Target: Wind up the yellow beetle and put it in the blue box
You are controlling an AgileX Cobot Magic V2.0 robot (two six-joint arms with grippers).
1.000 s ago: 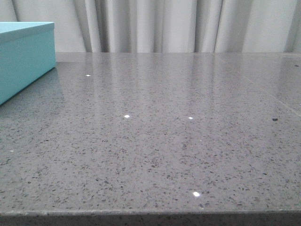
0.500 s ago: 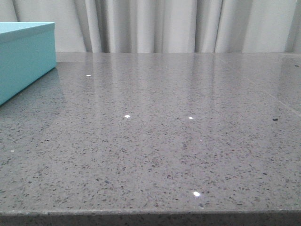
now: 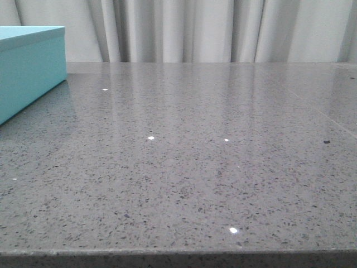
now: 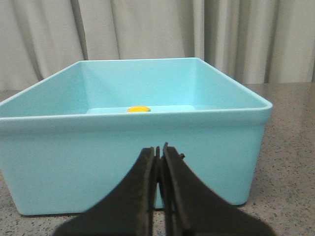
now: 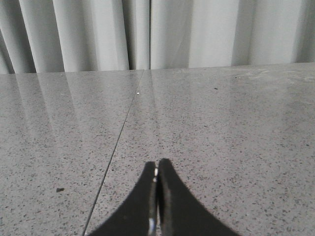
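Front view. I see the grey speckled desk [image 3: 195, 167] with pale curtains [image 3: 195, 30] behind it. The blue box [image 3: 28, 67] stands at the far left edge of the frame, cut off by it. Neither arm shows here, and I cannot see the beetle from this angle.

Left wrist view. The left tool [image 4: 158, 157] is in front of the box's near wall, its two black fingers pressed together with nothing between them. Over the rim I see the open box [image 4: 133, 162] and, low on its floor toward the far wall, a small yellow shape that I take to be the yellow beetle [image 4: 138, 109]. Only its roof shows; wheels and windows are hidden by the near wall.

Right wrist view. The right tool [image 5: 156, 184] is closed too, holding nothing, above bare desk. A seam line [image 5: 120, 132] runs across the stone and a small dark speck [image 5: 59, 189] lies near it.

Judgement. With the car lying in the box, I rate storage as done. I cannot tell whether the spring was wound.

Risks.
- If the spring holds tension, the car may roll and knock the box wall.
- The left tool sits close to the near wall; a forward move could shove the box along the polished stone.
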